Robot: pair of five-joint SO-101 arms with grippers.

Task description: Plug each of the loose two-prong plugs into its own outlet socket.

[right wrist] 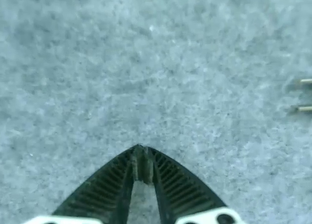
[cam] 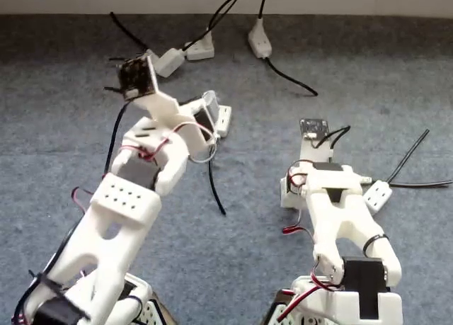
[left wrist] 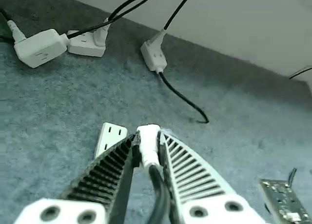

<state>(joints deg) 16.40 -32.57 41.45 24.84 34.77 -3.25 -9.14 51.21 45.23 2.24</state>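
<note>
One plug [left wrist: 148,153] sits lengthwise in the left gripper [left wrist: 147,139], pointing away

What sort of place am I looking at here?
Likely a robotics practice area on a room floor: two white arms on grey carpet, with loose outlet sockets and a black-corded plug laid out.

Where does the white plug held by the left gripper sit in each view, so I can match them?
High view: white plug in the left gripper, upper left of centre, beside an outlet socket.
Left wrist view: white plug clamped between the fingers, next to that outlet socket.
Right wrist view: grey carpet under the shut right gripper.
Shared landmark: the outlet socket, and grey carpet throughout.
</note>
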